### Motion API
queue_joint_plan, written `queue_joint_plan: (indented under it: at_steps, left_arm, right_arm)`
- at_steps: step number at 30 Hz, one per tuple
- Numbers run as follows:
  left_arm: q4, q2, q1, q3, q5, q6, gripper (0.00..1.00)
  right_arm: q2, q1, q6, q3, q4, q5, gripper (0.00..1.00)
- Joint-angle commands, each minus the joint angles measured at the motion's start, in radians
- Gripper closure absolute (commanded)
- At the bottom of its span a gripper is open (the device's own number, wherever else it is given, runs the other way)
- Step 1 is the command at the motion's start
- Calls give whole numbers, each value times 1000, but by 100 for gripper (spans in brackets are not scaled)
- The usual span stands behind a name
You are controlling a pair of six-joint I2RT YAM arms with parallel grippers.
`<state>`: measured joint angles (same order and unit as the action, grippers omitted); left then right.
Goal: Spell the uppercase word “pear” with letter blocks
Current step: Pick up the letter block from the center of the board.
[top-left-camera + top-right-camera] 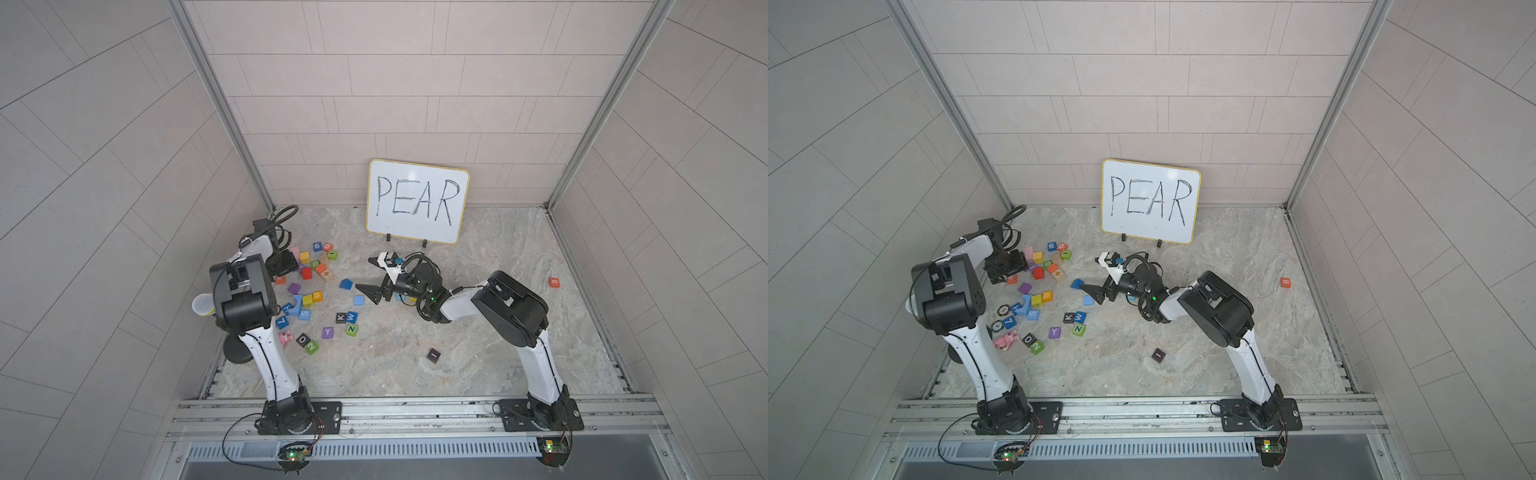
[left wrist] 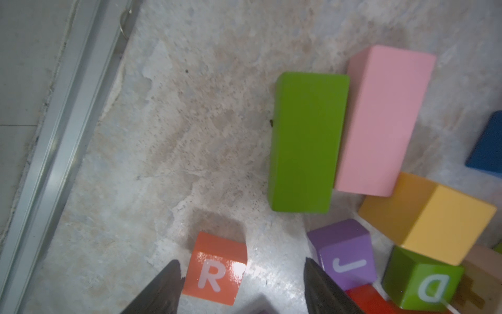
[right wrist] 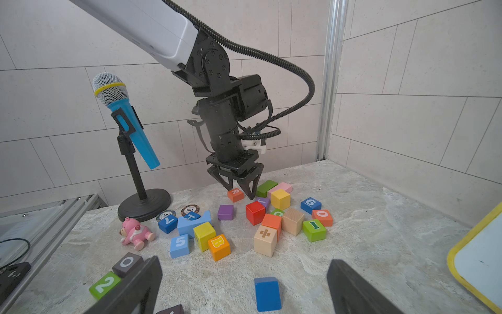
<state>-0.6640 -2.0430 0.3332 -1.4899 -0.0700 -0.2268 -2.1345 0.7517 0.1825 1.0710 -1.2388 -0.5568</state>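
Observation:
The orange R block (image 2: pixel 214 269) lies on the stone table at the left edge of the block pile, and also shows in a top view (image 1: pixel 280 279). My left gripper (image 2: pixel 241 261) is open and straddles it; one finger is right against the block and the other stands well apart. From the right wrist view, the left gripper (image 3: pixel 239 187) hangs just above the R block (image 3: pixel 235 194). My right gripper (image 1: pixel 365 274) is open and empty, with a plain-faced blue block (image 3: pixel 267 293) on the table beyond it. I can read no P, E or A.
The whiteboard (image 1: pixel 417 201) reading PEAR stands in front of the back wall. Purple J (image 2: pixel 347 261) and green D (image 2: pixel 426 282) cubes crowd the left gripper. A toy microphone on a stand (image 3: pixel 122 108) stands at the left edge. An orange B cube (image 1: pixel 554 282) lies far right.

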Motion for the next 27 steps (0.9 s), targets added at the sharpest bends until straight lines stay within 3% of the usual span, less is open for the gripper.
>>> queue_joint_plan:
  at_steps: [1,15,27]
  left_arm:
    - [-28,51,-6,16,-11,12,26]
    - [-45,4,-3,2,-10,20,30]
    - [27,87,1,35,-31,26,29]
  right_arm:
    - [-21,0,31,1,-53,-18,0]
    - [-17,2,3,-6,-16,-3,0]
    - [-33,3,5,1,-17,-4,0]
